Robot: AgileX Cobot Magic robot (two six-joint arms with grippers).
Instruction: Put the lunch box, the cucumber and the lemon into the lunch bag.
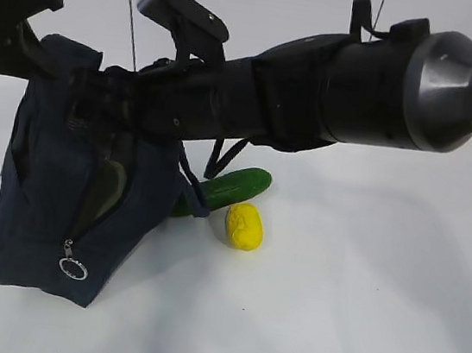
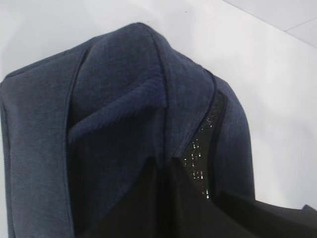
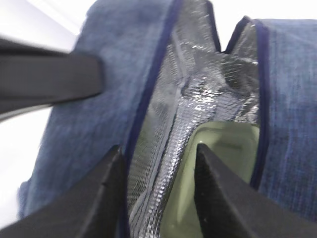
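Note:
The navy lunch bag (image 1: 42,194) stands at the left, its zipper open and its silver ring pull (image 1: 72,268) hanging low. My left gripper (image 1: 23,40) is shut on fabric at the bag's top (image 2: 114,84) and holds it up; its fingers (image 2: 148,198) meet on the cloth. My right gripper (image 3: 158,151) is open at the bag's mouth (image 3: 114,64), its jaws astride the silver lining (image 3: 198,94). The lunch box's pale green lid (image 3: 225,144) lies inside the bag and also shows in the exterior view (image 1: 113,185). The cucumber (image 1: 233,187) and the lemon (image 1: 244,226) lie on the table right of the bag.
My right arm (image 1: 336,77) reaches across from the right above the cucumber and lemon. A strap loop (image 1: 221,159) hangs under it. The table (image 1: 357,314) is white.

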